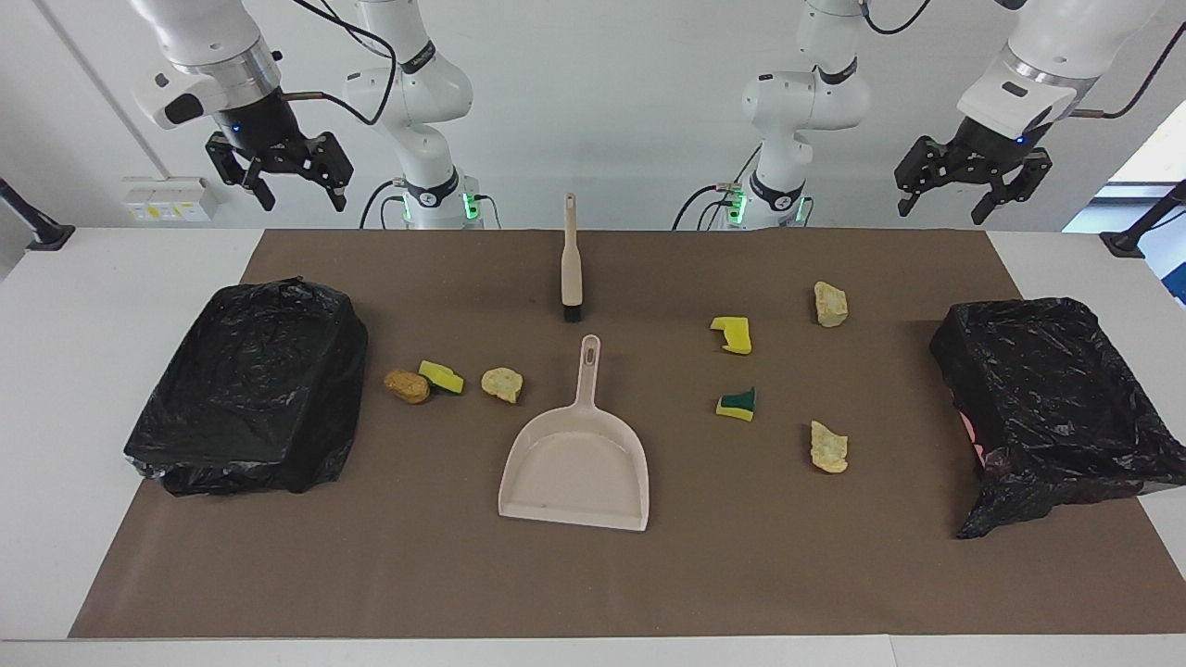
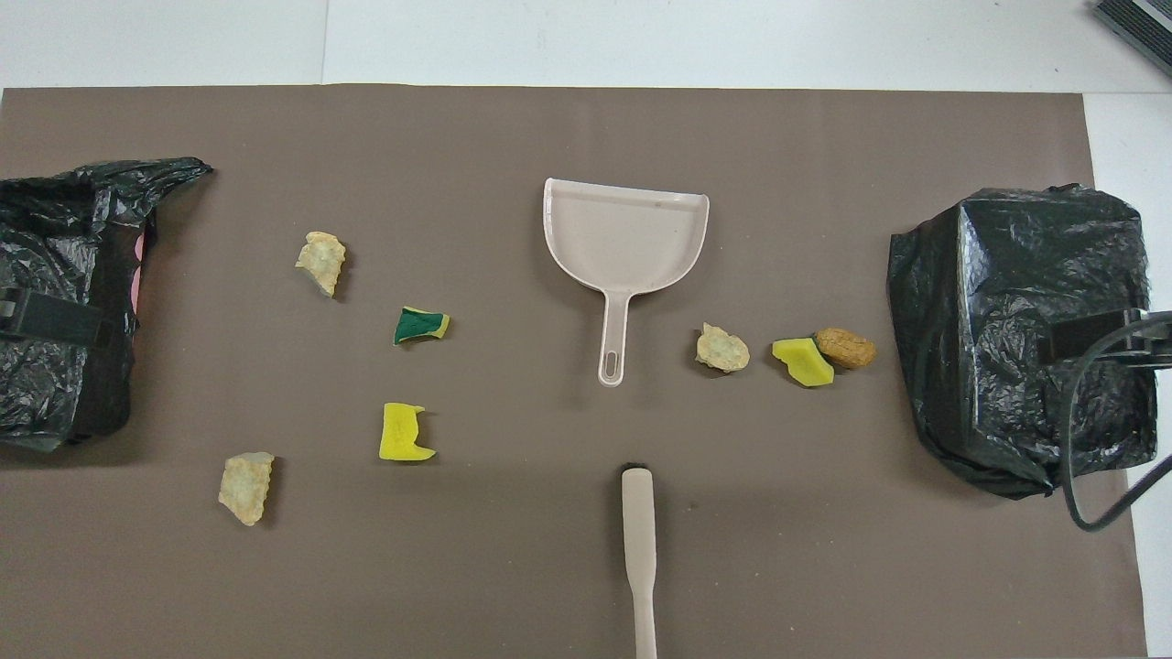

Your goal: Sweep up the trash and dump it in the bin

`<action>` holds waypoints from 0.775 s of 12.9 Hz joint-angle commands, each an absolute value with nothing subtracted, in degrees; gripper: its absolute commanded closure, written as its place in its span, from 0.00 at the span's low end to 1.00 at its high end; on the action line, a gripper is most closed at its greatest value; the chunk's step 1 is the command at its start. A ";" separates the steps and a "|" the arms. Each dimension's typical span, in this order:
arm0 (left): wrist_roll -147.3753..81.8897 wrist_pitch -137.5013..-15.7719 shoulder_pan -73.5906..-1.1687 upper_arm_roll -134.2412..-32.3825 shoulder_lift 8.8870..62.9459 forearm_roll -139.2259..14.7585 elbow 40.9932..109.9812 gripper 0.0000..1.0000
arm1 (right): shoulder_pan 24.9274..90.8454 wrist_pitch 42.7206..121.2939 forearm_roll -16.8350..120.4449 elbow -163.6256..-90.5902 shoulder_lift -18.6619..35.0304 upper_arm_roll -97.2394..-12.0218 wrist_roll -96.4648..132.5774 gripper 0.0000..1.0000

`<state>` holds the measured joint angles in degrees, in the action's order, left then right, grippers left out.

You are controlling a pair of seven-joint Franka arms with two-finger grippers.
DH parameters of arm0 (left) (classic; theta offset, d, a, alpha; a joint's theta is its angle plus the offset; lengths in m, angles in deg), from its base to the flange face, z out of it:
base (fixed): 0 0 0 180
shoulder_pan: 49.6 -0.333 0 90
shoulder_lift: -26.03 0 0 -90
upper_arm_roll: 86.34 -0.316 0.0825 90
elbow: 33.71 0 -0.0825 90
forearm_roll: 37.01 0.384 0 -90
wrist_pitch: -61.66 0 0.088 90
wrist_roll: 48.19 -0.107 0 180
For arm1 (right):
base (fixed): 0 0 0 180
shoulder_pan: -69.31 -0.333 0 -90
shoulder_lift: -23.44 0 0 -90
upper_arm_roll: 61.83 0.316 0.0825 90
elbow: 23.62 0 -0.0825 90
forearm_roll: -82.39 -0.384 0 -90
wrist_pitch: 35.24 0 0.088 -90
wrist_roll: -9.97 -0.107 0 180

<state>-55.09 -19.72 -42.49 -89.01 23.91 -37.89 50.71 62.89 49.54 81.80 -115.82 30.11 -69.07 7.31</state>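
Several trash scraps lie on the brown mat. An orange-brown chunk, a yellow sponge and a tan chunk lie toward the right arm's end. A yellow sponge, a green-and-yellow sponge and two tan chunks lie toward the left arm's end. The beige dustpan lies mid-table, empty. The beige brush lies nearer to the robots than the dustpan. My right gripper and left gripper hang open and empty, high over the table, toward its two ends.
A bin lined with a black bag stands at the right arm's end of the mat. A second black-bagged bin stands at the left arm's end. White table surface borders the mat.
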 commanded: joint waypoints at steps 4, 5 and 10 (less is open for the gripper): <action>-54.95 -19.20 -42.57 -88.89 23.40 -37.62 50.75 0.00 | 63.60 49.83 82.92 -116.61 31.00 -69.30 8.83 0.00; -54.95 -19.46 -42.39 -88.89 23.31 -37.80 51.10 0.00 | 63.51 52.10 82.92 -117.56 31.52 -69.22 9.44 0.00; -53.73 -21.31 -41.16 -87.31 22.08 -38.15 54.17 0.00 | 61.59 55.81 82.31 -118.28 27.94 -68.25 2.54 0.00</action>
